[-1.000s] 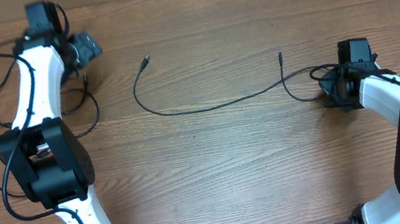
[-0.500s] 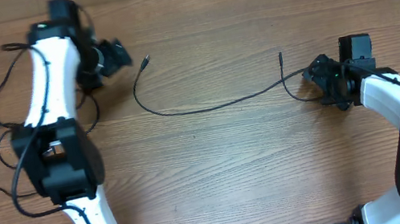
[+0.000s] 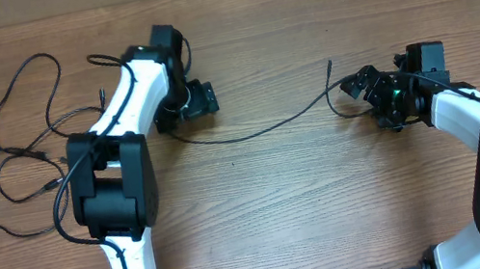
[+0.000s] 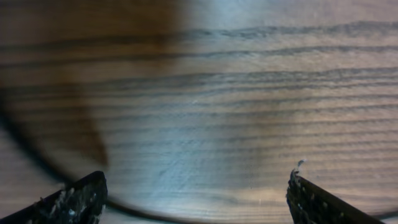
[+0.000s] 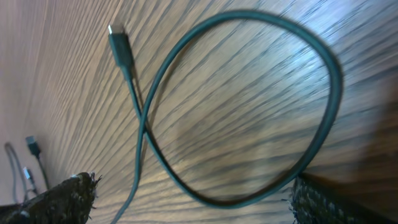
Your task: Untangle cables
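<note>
The surface is a wooden table (image 3: 272, 207). At its left, a loose bundle of black cables (image 3: 14, 158) lies spread out. The left gripper (image 3: 202, 99) hangs with jaws wide apart, empty, above one end of a separate cable (image 3: 259, 131). The cable's plug (image 5: 119, 45) end loops just ahead of the right gripper (image 3: 364, 86), whose jaws are also spread and empty.

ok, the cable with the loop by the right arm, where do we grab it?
Probably the straight stretch just behind the plug, before the cable crosses itself. It lies flat on the table, so come straight down, jaws across the cord; the loop would likely slide.
</note>
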Tool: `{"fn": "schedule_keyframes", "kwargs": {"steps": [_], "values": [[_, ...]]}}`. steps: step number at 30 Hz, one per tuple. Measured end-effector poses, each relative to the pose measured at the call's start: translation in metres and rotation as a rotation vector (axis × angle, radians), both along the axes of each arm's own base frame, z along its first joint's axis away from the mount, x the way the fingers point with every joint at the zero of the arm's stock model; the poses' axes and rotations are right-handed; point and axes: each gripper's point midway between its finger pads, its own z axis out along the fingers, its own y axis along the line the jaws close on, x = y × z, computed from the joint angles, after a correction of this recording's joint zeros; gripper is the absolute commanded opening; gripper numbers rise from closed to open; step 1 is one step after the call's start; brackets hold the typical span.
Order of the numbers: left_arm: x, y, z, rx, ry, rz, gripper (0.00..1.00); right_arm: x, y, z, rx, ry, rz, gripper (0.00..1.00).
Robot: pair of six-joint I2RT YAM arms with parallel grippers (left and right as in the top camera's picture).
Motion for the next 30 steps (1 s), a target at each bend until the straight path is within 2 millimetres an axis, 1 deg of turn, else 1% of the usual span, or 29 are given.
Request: {"fn": "schedule_keyframes", "kwargs": {"steps": [2,5,8,9,12,17,18,22,27,30], "values": [[-0.003,-0.006,-0.008,0.01,-0.006,-0.018,0.9,-0.003,0.005,0.0,0.026,0.006,0.013,1.0],[-0.001,-0.012,-0.008,0.016,-0.04,-0.046,0.89,-0.004,0.007,0.0,0.042,0.007,0.02,1.0],[-0.002,-0.013,-0.009,0.027,-0.061,-0.062,0.87,-0.005,0.009,0.0,0.052,0.01,0.026,1.0],[-0.003,-0.013,-0.009,0.031,-0.065,-0.066,0.84,-0.005,0.01,0.001,0.055,0.01,0.027,1.0],[-0.005,-0.014,-0.01,0.041,-0.074,-0.076,0.81,-0.005,0.011,0.0,0.063,0.012,0.031,1.0],[-0.011,-0.025,-0.011,0.038,-0.077,-0.105,0.81,-0.005,0.012,0.001,0.068,0.012,0.033,1.0],[-0.013,-0.029,-0.011,0.034,-0.078,-0.113,0.8,-0.006,0.012,0.001,0.068,0.012,0.033,1.0],[-0.015,-0.055,-0.009,-0.016,-0.099,-0.16,0.75,-0.006,0.012,0.001,0.069,0.013,0.033,1.0],[-0.018,-0.091,-0.006,-0.072,-0.141,-0.226,0.76,-0.008,0.016,0.001,0.089,0.019,0.042,1.0],[-0.021,-0.108,-0.005,-0.088,-0.158,-0.26,0.77,-0.011,0.019,0.001,0.109,0.03,0.051,1.0]]}}
